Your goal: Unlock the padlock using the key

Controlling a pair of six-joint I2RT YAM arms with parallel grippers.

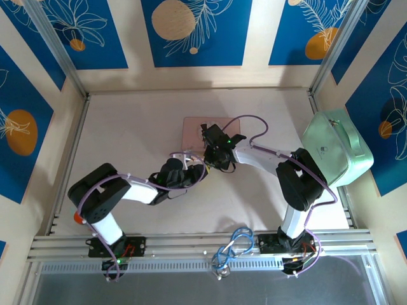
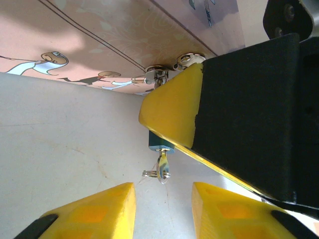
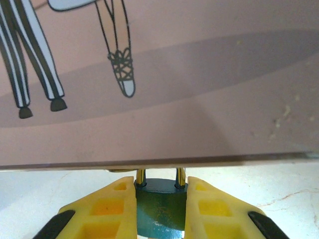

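A small teal padlock (image 3: 160, 214) is pinched between the two yellow fingers of the right claw (image 3: 160, 188), which is closed firmly on its sides. The thin shackle (image 3: 141, 177) rises from the padlock into the near edge of a pink box (image 3: 199, 99) printed with line-drawn figures. The padlock therefore hangs at the front of the box, over the white table (image 3: 279, 199).

From the left wrist, the padlock appears as a sliver of teal under one right-claw finger (image 2: 172, 112). A silvery key (image 2: 162, 168) sticks out of its underside. The box's metal clasp (image 2: 159, 74) sits just above that finger. The left claw (image 2: 163, 188) is partly open, with its yellow fingers apart and nothing between them. The key lies just beyond their tips, and they are not touching it.

From above, both claws meet at the near edge of the box, around the middle of the table. A mint-green bag (image 1: 337, 149) rests at the table's right edge, well apart from them.
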